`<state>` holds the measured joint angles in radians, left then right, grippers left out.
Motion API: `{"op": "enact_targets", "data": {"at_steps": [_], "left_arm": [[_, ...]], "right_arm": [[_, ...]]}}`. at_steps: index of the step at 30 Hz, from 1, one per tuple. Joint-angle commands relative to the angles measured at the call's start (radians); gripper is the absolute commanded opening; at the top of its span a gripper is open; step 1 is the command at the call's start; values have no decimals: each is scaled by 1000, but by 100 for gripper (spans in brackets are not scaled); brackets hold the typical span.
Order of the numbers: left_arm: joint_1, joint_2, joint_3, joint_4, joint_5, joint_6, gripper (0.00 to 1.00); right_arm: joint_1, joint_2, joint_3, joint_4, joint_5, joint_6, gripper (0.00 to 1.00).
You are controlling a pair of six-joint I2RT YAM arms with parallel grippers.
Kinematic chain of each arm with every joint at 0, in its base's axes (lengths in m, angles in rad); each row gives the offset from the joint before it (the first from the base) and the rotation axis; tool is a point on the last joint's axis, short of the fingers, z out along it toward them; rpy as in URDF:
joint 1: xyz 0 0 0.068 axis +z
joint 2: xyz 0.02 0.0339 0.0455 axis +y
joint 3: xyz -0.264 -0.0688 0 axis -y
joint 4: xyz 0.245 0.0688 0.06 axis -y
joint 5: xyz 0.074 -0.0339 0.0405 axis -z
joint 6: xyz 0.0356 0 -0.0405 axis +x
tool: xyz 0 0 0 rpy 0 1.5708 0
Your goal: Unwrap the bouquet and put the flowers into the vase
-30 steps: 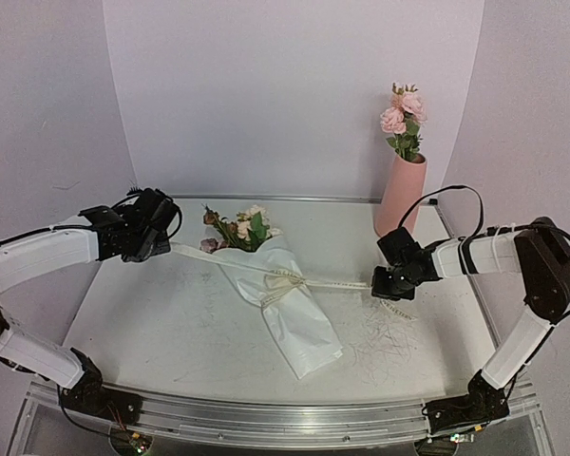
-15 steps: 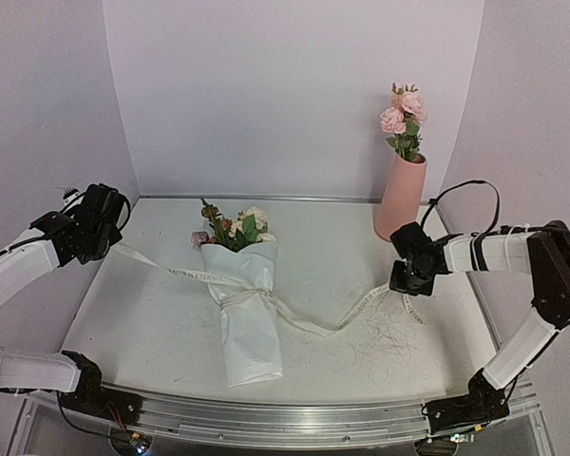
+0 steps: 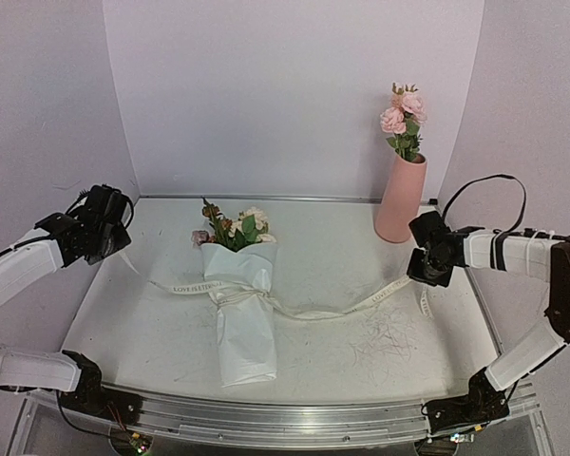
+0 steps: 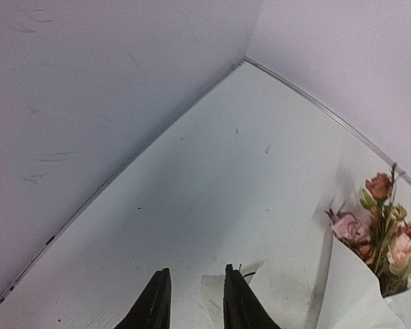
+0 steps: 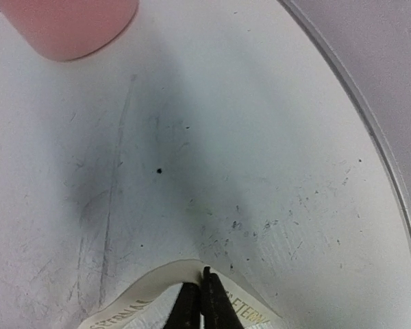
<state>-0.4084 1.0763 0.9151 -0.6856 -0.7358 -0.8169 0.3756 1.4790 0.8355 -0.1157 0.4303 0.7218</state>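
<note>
1. The left arm (image 3: 24,266) is folded, its elbow low at the near left corner and its white forearm angled up and inward.
2. The left end effector (image 4: 196,271) is held out at the far left, tilted downward, its two dark fingers (image 4: 157,301) parted by a clear gap.
3. The right arm (image 3: 518,255) bends at the far right, its forearm running leftward.
4. The right end effector (image 5: 198,282) points down, its fingertips pressed together on the ribbon (image 5: 120,312).

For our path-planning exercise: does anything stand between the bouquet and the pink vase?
Nothing solid: bare table lies between the bouquet and the vase, crossed only by the ribbon. Pink roses already sit in the vase's mouth.
</note>
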Motion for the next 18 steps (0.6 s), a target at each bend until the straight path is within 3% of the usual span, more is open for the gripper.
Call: {"op": "enact_targets", "data": {"at_steps": [1, 3, 5, 8, 11, 15, 18], "left_arm": [[3, 65, 38, 148, 338, 221, 57], [3, 117, 61, 151, 434, 250, 77], [-3, 134, 60, 177, 531, 291, 82], [-96, 135, 50, 239, 665, 398, 83], [-252, 143, 51, 264, 652, 464, 82], [-312, 195, 36, 313, 800, 510, 77], [-377, 236, 30, 330, 760, 532, 75]], "right_arm": [[2, 5, 59, 11, -177, -173, 22], [7, -16, 35, 79, -289, -217, 52], [26, -52, 3, 152, -381, -253, 66], [113, -75, 10, 213, -465, -312, 69], [220, -35, 63, 226, -530, -377, 66], [306, 26, 86, 336, -718, -420, 60], [348, 69, 98, 425, -794, -408, 60]]}}
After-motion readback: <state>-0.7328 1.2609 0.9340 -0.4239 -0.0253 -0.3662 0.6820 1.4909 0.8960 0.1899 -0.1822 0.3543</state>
